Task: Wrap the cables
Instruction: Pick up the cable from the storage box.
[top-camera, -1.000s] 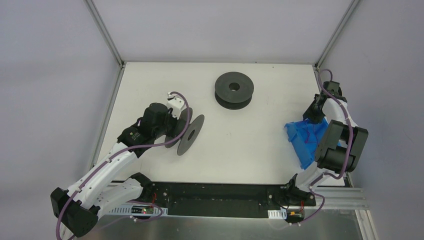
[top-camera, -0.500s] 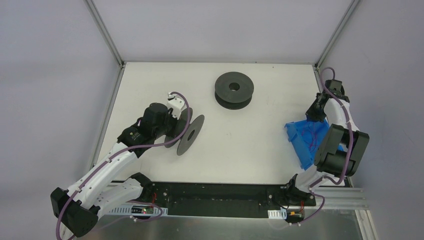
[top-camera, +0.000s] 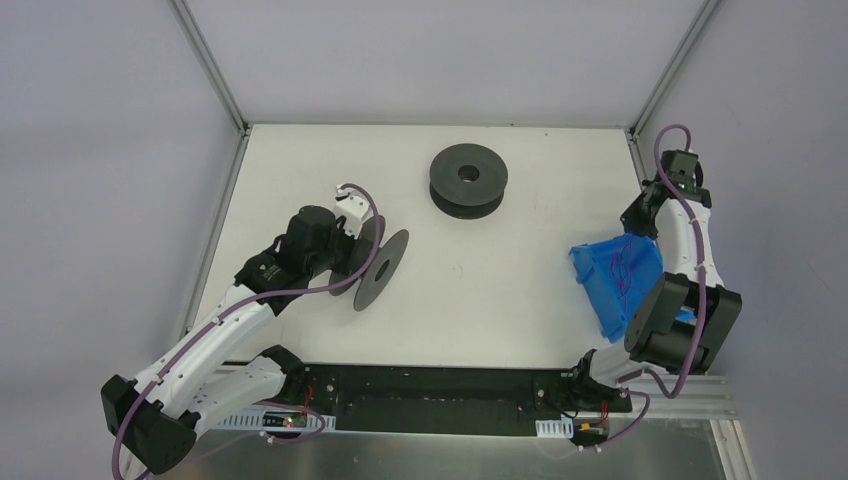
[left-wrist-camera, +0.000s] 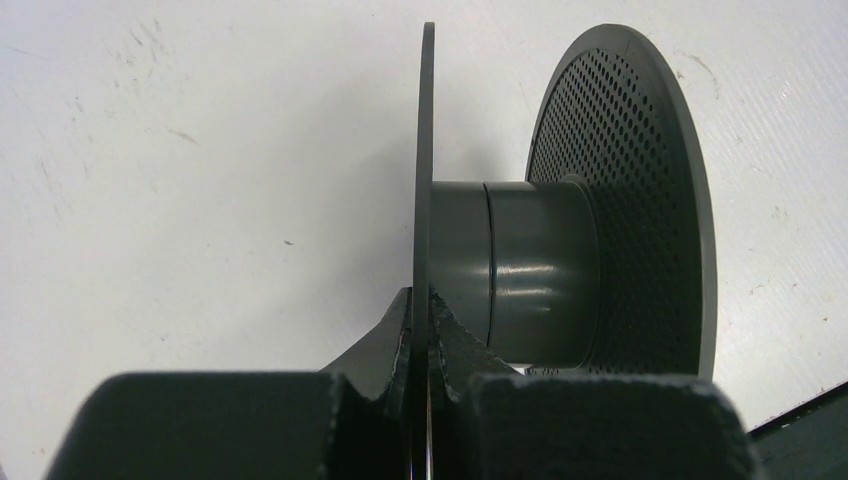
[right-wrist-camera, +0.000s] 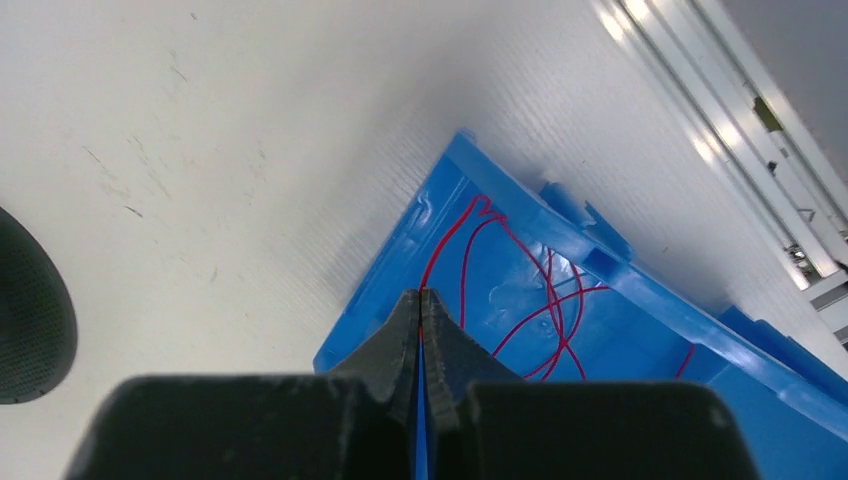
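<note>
Colour record: wiring station, overhead and wrist views.
Cables: thin, bright red, looped. Bin: solid blue. Upright spool: dark grey, one flange covered in a regular grid of small perforations, hub plain and glossy. Flat spool: dark grey to black, possibly unpatterned at this distance. Table: white with faint grey scuffs. Arm cords: purple.

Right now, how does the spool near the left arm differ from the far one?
The near spool stands on edge, its hub level; the far spool lies flat on one flange. The left gripper is shut on a flange of the near spool; nothing touches the far spool. Both are dark grey, round, with two flanges.
</note>
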